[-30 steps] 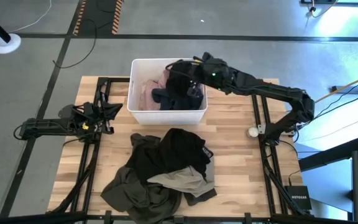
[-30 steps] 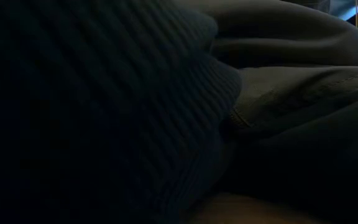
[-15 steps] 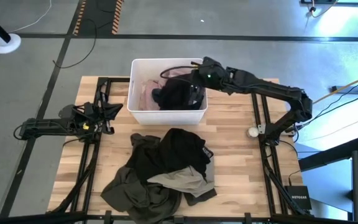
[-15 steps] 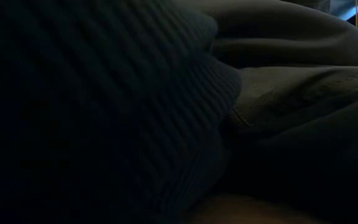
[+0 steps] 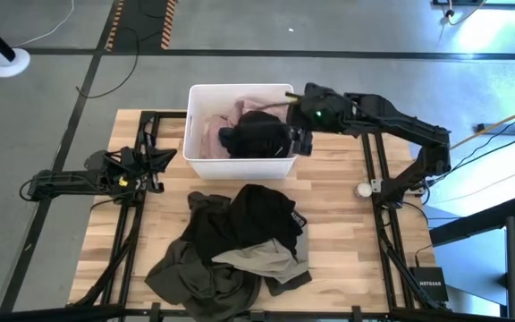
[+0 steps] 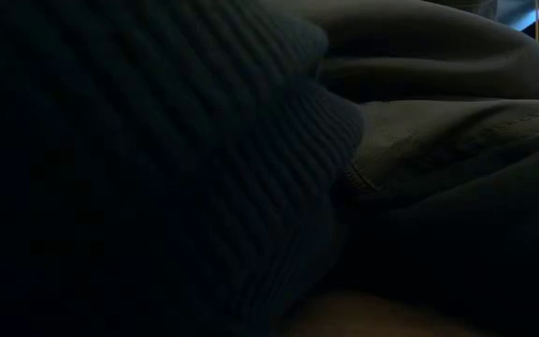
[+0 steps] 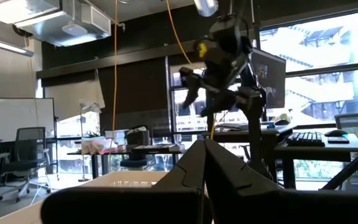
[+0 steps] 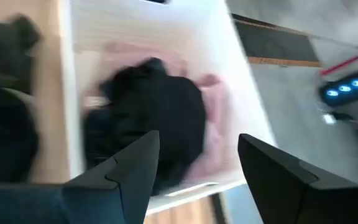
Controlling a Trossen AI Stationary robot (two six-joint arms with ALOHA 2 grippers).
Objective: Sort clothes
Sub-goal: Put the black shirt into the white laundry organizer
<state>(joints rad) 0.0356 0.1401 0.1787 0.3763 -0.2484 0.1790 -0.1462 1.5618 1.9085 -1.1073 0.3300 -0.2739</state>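
Note:
A white bin (image 5: 240, 94) stands at the table's far edge. In it a pale pink garment (image 5: 206, 132) lies beneath a dark, black-navy one (image 5: 259, 134), which also shows in the right wrist view (image 8: 151, 124). My right gripper (image 5: 300, 139) hangs open above the bin's right near corner with nothing between its fingers (image 8: 135, 165). A heap of clothes lies on the table's near half: black (image 5: 262, 213), olive-green (image 5: 190, 268) and beige-khaki (image 5: 259, 259). My left gripper (image 5: 155, 165) rests shut at the table's left edge.
Dark fabric (image 6: 251, 168) from the heap fills the whole low view. A small white round object (image 5: 363, 189) sits near the right arm's base. Bare wood shows between the bin and the heap and along the table's right side.
My right gripper has let go of the dark garment, which now lies in the bin on top of the pink one. It has moved toward the bin's right near corner, tipping less steeply downward.

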